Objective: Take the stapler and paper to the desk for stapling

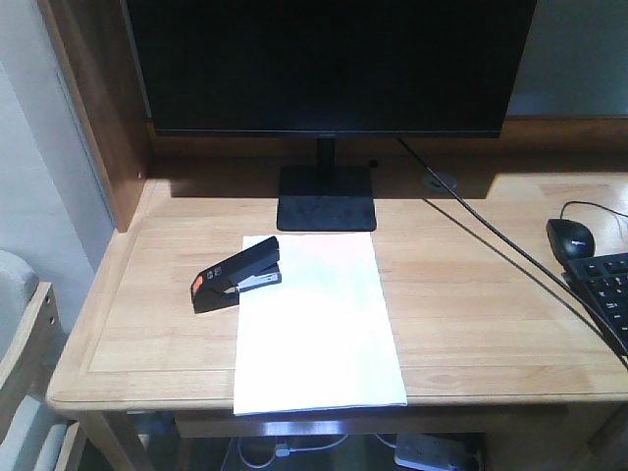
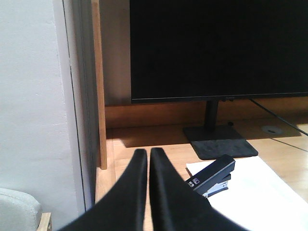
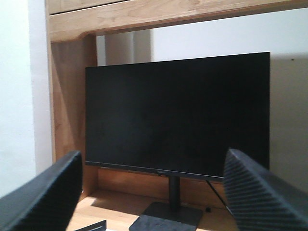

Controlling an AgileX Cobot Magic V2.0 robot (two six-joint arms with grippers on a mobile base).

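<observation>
Front view shows you the stapler (image 1: pixel 235 276) lying across the paper's (image 1: pixel 316 324) left rear corner on the desk (image 1: pixel 471 304). Left wrist: left gripper (image 2: pixel 148 155) fingers pressed together, empty. Right wrist: right gripper (image 3: pixel 154 168) spread wide, empty.

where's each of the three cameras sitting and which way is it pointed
Exterior front-facing: high in front of the desk, looking down at the paper, stapler, mouse and keyboard; no robot parts show.
Left wrist-mounted: low at the desk's left end, facing the monitor; the left tool, closed, fills the foreground.
Right wrist-mounted: low, tilted up at the monitor; the right tool frames it, wide open.
Shared: all three show the monitor and its stand; the first two share the stapler and paper.
</observation>
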